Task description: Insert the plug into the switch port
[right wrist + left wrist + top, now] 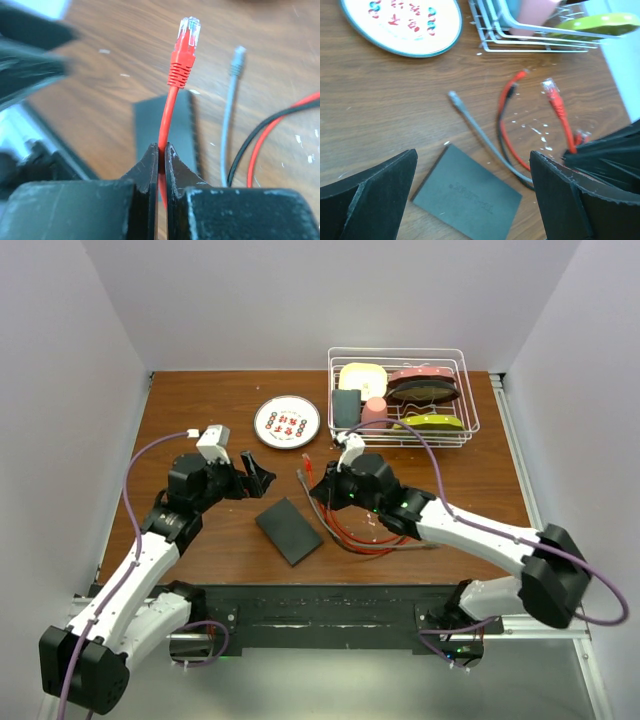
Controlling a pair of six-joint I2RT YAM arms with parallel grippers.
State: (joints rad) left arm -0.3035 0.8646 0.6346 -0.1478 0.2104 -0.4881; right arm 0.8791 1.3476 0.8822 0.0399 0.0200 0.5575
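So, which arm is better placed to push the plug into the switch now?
Right: the right pincer is shut on the red cable just below the plug, close to the switch. The left pincer is open and empty.

One switch [288,530], one round plate [287,421], one wire rack [400,352]. Several cable plugs are in view: red plugs, one grey plug [454,96], one black plug.

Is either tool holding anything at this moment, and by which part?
The right tool pinches the red cable on its cord, a little behind the plug, which sticks out free. The left tool is open and holds nothing.
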